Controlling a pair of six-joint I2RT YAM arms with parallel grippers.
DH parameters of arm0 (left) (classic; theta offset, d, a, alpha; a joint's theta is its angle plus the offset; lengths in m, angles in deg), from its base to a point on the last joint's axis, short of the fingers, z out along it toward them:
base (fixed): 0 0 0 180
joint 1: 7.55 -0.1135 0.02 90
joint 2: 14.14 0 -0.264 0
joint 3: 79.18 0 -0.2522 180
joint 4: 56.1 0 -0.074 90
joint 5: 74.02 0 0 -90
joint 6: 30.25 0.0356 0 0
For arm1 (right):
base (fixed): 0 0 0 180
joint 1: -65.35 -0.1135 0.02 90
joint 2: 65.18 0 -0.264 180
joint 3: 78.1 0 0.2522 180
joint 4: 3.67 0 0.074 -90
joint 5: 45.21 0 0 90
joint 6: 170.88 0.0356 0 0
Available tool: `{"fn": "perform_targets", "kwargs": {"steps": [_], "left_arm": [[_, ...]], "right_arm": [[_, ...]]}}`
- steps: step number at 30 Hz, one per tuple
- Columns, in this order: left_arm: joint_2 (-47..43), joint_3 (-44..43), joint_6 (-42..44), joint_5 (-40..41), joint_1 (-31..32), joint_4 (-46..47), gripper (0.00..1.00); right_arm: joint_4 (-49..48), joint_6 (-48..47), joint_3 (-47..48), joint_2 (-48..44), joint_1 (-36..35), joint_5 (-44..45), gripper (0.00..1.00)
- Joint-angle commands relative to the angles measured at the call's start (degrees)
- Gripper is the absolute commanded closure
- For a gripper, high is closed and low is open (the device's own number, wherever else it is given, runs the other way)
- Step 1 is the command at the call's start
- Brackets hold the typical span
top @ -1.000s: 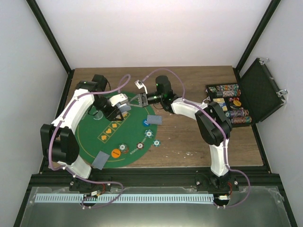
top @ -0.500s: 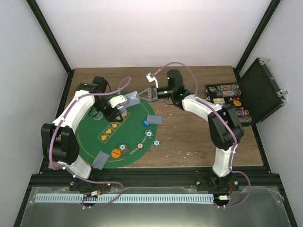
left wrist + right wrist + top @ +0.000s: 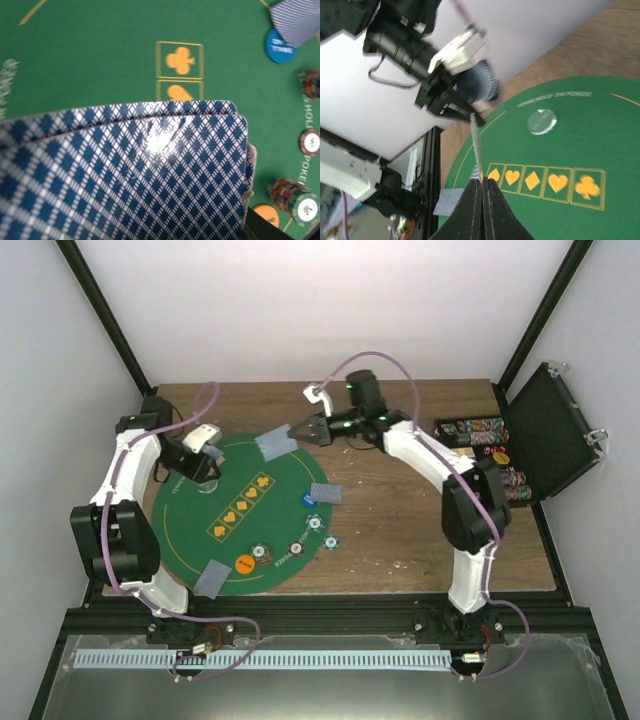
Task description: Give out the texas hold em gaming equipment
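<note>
Dealing stands midway: right gripper (image 3: 300,430) jaws pinch one blue-backed paper playing card (image 3: 277,443); left gripper (image 3: 203,455) jaws clamp the undealt deck (image 3: 125,170).

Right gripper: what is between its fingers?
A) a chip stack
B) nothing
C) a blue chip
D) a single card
D: the right gripper is shut on one card, which shows edge-on in the wrist view and back up over the far edge of the mat from above.
</note>
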Motion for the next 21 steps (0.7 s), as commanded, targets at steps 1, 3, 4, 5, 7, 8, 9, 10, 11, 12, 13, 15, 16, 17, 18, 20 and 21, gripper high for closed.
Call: {"fn": "perform_targets", "kwargs": {"steps": [1,3,4,5,7,8,9,10,11,12,13,15,16,17,18,20,21], "left_arm": [[-0.7,-2.6,-4.2,0.7,-5.0,2.5,0.53],[-1.0,-2.9,-5.1,1.4,-7.0,3.3,0.53],[-1.1,-3.0,-5.4,1.7,-7.8,3.4,0.53],[-1.2,-3.3,-5.6,1.7,-8.5,3.5,0.53],[-1.3,-3.4,-5.7,1.6,-9.3,3.5,0.53],[-1.4,-3.4,-5.8,1.8,-9.5,3.6,0.53],[-1.5,-3.3,-6.0,2.0,-9.5,3.7,0.53],[-1.5,-3.1,-6.0,2.0,-9.5,3.8,0.53],[-1.5,-3.1,-6.1,2.0,-9.6,3.9,0.53],[-1.5,-3.1,-6.1,2.0,-9.6,4.0,0.53],[-1.5,-3.2,-6.2,2.0,-9.6,4.1,0.53],[-1.5,-3.3,-6.2,1.8,-9.6,4.1,0.53],[-1.5,-3.3,-6.2,1.6,-9.6,4.1,0.53],[-1.6,-3.2,-6.1,1.4,-9.6,4.1,0.53],[-1.6,-3.2,-6.1,1.3,-9.6,4.0,0.53],[-1.8,-3.1,-5.8,1.3,-9.6,4.0,0.53],[-1.8,-3.0,-5.8,1.2,-9.6,3.9,0.53]], "right_arm": [[17.0,-14.8,11.4,7.1,-9.3,-1.3,0.99],[18.9,-16.3,15.6,10.9,-12.9,-1.1,0.99],[19.5,-16.5,17.3,12.6,-14.6,-0.9,0.99],[19.8,-16.2,18.8,14.2,-16.0,-0.6,0.99],[20.1,-15.5,21.1,17.1,-18.7,-0.1,0.99],[19.9,-14.7,22.2,18.4,-20.0,0.1,0.99],[19.7,-14.0,23.2,19.7,-21.2,0.2,0.99],[20.0,-13.7,24.1,21.0,-22.4,0.4,0.99],[20.4,-13.8,25.2,22.2,-23.7,0.8,0.99],[20.9,-13.9,26.1,23.4,-24.9,1.6,0.99],[21.5,-14.1,27.1,24.6,-26.2,2.4,0.99],[22.6,-14.2,29.3,26.9,-28.6,4.3,0.99],[22.7,-13.9,29.8,27.9,-29.2,4.7,0.99],[23.1,-13.9,31.1,29.0,-30.4,5.9,0.99],[23.6,-14.0,32.0,30.0,-31.1,6.9,0.99],[24.2,-13.1,33.0,31.6,-32.2,8.2,0.99],[24.1,-12.3,33.1,32.6,-32.6,8.4,0.99]]}}
